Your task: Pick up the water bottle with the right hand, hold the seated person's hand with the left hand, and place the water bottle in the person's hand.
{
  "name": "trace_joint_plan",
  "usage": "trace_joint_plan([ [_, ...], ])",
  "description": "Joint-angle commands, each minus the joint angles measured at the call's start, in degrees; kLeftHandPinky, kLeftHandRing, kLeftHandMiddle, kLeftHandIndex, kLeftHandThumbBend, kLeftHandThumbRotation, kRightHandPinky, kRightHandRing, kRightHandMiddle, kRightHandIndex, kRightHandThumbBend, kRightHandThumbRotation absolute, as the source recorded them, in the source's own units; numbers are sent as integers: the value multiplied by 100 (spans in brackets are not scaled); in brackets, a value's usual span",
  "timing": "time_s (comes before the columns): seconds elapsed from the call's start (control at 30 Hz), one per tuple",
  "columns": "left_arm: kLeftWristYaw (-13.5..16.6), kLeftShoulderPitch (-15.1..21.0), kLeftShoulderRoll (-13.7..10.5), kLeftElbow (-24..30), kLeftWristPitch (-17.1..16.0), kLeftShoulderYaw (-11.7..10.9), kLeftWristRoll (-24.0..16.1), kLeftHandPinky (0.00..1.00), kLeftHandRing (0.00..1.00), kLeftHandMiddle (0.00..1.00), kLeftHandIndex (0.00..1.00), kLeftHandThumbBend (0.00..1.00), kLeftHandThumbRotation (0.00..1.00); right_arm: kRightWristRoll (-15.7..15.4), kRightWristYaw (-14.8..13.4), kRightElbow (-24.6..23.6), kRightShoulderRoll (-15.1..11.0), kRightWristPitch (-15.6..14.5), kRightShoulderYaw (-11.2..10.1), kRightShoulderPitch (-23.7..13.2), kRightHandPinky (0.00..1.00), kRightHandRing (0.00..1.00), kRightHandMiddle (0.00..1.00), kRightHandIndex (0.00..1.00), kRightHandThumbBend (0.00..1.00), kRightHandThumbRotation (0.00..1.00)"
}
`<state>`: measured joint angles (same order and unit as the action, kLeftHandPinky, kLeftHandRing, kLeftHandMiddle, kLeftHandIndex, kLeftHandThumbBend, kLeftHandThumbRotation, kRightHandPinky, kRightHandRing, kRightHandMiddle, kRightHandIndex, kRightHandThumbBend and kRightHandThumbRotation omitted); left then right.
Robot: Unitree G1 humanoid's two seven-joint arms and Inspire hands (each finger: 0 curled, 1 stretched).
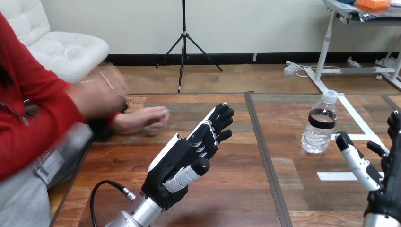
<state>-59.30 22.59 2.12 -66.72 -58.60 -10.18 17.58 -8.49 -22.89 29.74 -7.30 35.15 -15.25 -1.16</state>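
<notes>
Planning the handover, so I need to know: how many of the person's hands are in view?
2. The person's lower hand is over the table's far left, apart from the robot's left hand; the person's raised hand is above it, blurred.

A water bottle stands at 3 o'clock, and the person's two hands are over at 9 o'clock.
The bottle is clear plastic with a white cap and a dark band near its top. It has water in it and stands straight up on the wooden table. The person's lower hand is low over the table, fingers pointing to 3 o'clock. The person's upper hand is just beside it toward 11 o'clock, lifted and blurry. Both are well apart from the bottle.
</notes>
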Motion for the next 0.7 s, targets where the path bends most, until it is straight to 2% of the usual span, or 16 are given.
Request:
trace_joint_plan([
  [0.0, -7, 342, 62, 165, -7, -47, 96, 96, 100, 100, 100, 100, 76, -32, 4, 142, -183, -193, 46, -629, 78, 98, 95, 95, 100, 52],
  [0.27, -4, 348, 80, 180, -7, -55, 111, 96, 100, 100, 100, 100, 76, 39, 89, 414, -251, -397, 86, -916, 83, 100, 97, 98, 100, 52],
  [0.53, -28, 345, 95, 200, 14, -60, 137, 96, 100, 100, 100, 100, 75, -103, -17, 841, -381, -492, 190, -1204, 86, 100, 97, 99, 100, 53],
  [0.67, -19, 339, 97, 211, 4, -56, 131, 96, 100, 100, 100, 100, 75, -71, 10, 1018, -394, -522, 194, -1323, 87, 100, 97, 100, 100, 53],
])
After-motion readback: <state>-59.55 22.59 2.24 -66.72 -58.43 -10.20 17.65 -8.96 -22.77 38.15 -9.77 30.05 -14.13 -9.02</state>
